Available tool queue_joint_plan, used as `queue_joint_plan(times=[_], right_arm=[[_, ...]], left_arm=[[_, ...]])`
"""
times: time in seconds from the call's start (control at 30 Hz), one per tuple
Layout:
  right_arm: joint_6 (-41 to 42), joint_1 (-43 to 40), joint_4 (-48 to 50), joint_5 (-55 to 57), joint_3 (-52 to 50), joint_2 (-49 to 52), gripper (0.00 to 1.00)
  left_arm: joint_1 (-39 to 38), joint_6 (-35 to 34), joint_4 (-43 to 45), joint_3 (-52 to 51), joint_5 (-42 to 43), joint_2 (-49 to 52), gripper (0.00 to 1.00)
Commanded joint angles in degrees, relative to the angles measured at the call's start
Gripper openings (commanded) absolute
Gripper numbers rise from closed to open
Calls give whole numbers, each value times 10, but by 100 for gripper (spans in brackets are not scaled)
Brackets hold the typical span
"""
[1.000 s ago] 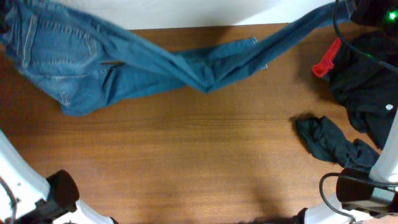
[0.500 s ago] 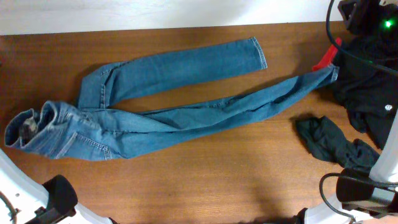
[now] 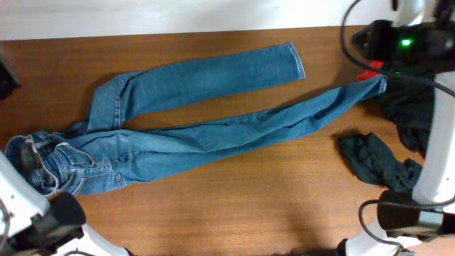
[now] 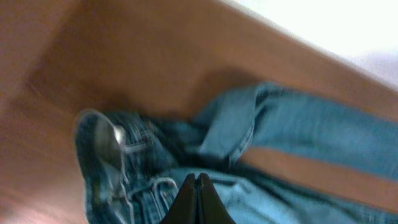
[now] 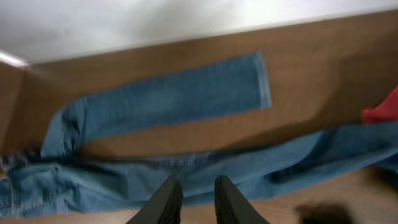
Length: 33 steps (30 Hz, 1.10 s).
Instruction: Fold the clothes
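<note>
Since half a second ago the waist of the jeans has settled at the left side of the table, the waistband has crumpled tighter, and the right arm has swung in over the table's far right corner. High over the table's left side the left gripper hangs farther back than the bunched waist, with its fingers pressed together and no cloth visibly between them. If it nips the waist it could pick up one layer only, and the crumple would be folded in. At the near right side of the table lies a dark green cloth, apart from the denim. Across the middle of the table the long leg runs toward the far right corner, where its hem touches a red item and a black garment pile. A pull on that hem could drag either one along. Toward the table's far edge the other leg lies doubled back from the seat and splayed away from its mate, so any fold made now would likely come out crooked. The right gripper hovers high over that side, its fingers a little apart and empty; its cable hangs near the hem and might snag.
</note>
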Motion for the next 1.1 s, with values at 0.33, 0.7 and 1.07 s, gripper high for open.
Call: queue_joint_plan(times=[0.33,0.7,1.07], right_arm=[[27,159,-33,110,0,47,23],[27,163,-33,110,0,52,23],[27,163,-37,110,0,54,23]], left_arm=[[-7,-15,-45,-28,-76,-131,1],[-7,-50,27,-365,-85,-129,1],[-16,-71,271,-653,-112,-172,5]])
